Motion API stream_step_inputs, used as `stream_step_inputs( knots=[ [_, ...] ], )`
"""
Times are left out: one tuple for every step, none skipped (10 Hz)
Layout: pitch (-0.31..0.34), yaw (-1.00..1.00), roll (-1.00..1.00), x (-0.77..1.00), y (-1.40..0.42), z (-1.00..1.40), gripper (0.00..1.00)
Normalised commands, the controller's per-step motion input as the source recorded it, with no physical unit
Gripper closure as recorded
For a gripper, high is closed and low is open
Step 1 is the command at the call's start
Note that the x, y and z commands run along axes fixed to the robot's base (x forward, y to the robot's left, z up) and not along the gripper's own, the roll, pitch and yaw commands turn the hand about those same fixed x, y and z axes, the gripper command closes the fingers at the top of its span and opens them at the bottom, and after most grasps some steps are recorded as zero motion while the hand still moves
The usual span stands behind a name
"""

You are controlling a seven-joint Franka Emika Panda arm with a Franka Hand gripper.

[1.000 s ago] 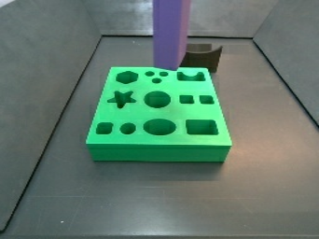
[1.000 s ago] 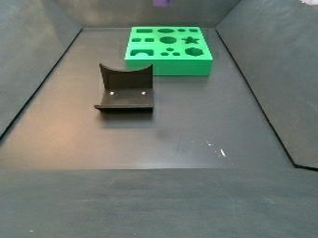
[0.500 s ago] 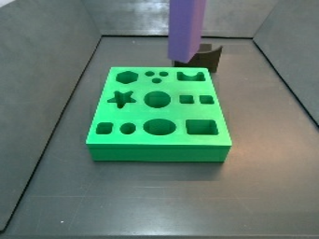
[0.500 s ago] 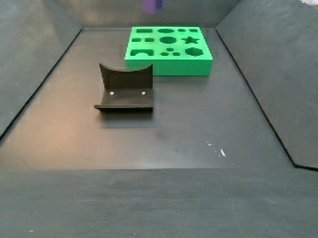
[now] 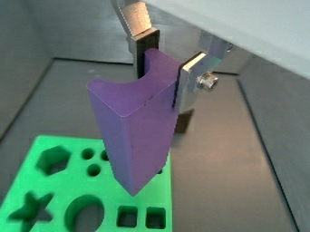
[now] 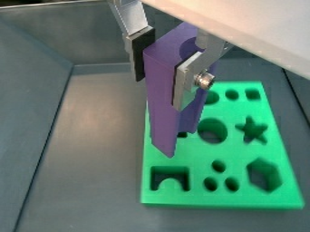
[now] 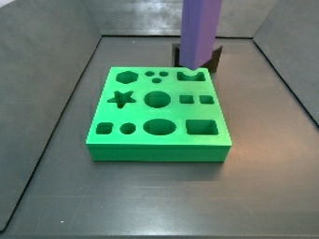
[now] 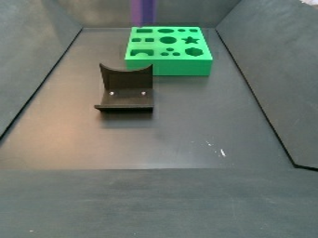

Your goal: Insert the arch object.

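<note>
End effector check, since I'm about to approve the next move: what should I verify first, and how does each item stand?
1. End effector shut on the purple column, both finger plates against it: ok.
2. Column upright in a side view: ok.
3. Arch-shaped hole in the green board empty: ok.
4. Column's lower end lined up over that hole: cannot tell.
5. Column's cross-section matches the hole: ok.
6. Fixture standing apart from the board: ok.
</note>
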Motion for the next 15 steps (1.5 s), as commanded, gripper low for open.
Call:
stream_step_inputs(
  knots=[
    [0.0, -0.8, 0.18, 0.39, 0.05, -0.29, 1.0],
    [-0.014, -0.87, 0.0, 0.31, 0.16, -0.18, 1.0],
    [-0.017, -0.88, -0.01, 0.29, 0.15, -0.21, 1.0],
    [0.0, -0.91, 0.0, 0.22, 0.11, -0.24, 1.0],
    [0.0, -0.94, 0.0, 0.17, 0.1, -0.27, 1.0],
    [0.0, -0.96, 0.0, 0.07, 0.08, -0.33, 1.0],
    [0.0, -1.0, 0.0, 0.01, 0.04, -0.34, 1.0],
    [0.0, -0.96, 0.0, 0.0, 0.07, -0.37, 1.0],
    [0.0, -0.92, 0.0, 0.0, 0.09, -0.36, 1.0],
    [0.0, -0.91, 0.0, 0.0, 0.09, -0.34, 1.0],
    [0.0, -0.75, 0.0, -0.05, 0.24, -0.31, 1.0],
    [0.0, -0.37, -0.02, -0.24, 0.49, -0.19, 1.0],
    [-0.021, -0.32, -0.03, -0.31, 0.4, -0.19, 1.0],
    [-0.006, -0.1, -0.07, -0.15, 0.0, -0.19, 1.0],
    [0.0, 0.0, -0.23, 0.04, -0.06, -0.28, 1.0]
  ],
)
